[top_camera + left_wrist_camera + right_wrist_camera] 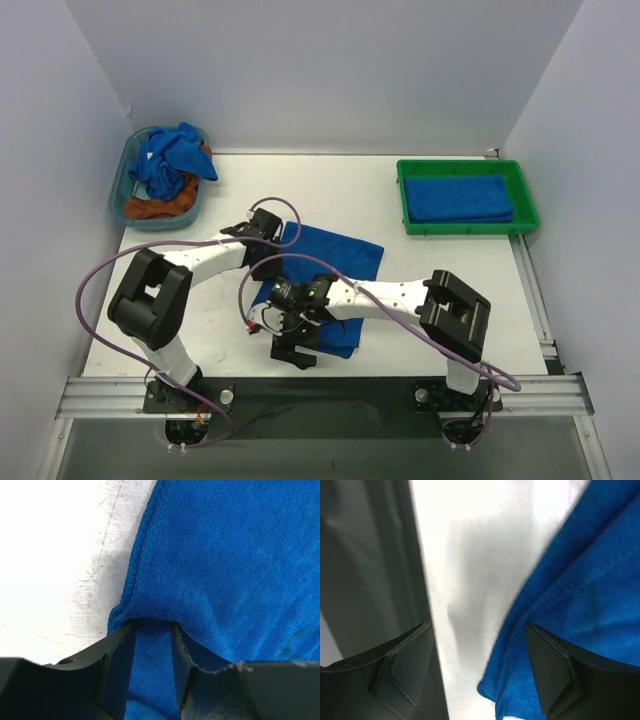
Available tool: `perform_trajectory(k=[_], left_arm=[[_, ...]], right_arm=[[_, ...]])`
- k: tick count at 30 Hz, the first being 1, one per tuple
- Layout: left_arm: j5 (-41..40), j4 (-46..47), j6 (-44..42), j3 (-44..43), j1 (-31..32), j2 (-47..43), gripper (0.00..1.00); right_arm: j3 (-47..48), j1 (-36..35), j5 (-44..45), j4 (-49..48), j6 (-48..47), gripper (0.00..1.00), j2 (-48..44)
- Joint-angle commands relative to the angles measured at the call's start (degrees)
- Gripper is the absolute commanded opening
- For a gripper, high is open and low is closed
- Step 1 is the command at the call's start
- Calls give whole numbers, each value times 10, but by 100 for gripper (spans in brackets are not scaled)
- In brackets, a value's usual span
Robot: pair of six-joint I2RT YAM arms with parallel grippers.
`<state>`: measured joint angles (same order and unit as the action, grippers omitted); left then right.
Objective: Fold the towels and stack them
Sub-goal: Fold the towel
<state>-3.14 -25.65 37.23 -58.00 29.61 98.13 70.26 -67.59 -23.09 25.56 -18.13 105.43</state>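
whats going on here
A royal-blue terry towel is being handled on the white table. The left claw is part open at its left edge; the right claw stands open at its near corner. One folded blue towel lies in the green plastic tray; crumpled blue towels wait in the blue-grey basket.

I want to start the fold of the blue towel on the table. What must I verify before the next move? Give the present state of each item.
1. Left fingers closed on the towel corner: not ok; they stand part open.
2. Right fingers closed on the near corner: not ok; they stand open, with the corner beside one of them.
3. Towel spread flat on the table: ok where the arms do not hide it.
4. Green tray ready, with a folded towel lying flat inside: ok.
5. Both corners gripped equally deep: not ok; neither is gripped.
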Motion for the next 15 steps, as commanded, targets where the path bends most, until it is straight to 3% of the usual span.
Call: perform_trajectory(k=[1,6,15], left_arm=[[5,15,8,5,1,27,45],[7,16,9,3,1,28,45],[6,-4,3,14,-4,-68,45]], right_arm=[[37,-16,-24,34,-9,74,-7],[57,-22,-68,42,-14,74,0],[-23,37,26,41,63,64,-102]])
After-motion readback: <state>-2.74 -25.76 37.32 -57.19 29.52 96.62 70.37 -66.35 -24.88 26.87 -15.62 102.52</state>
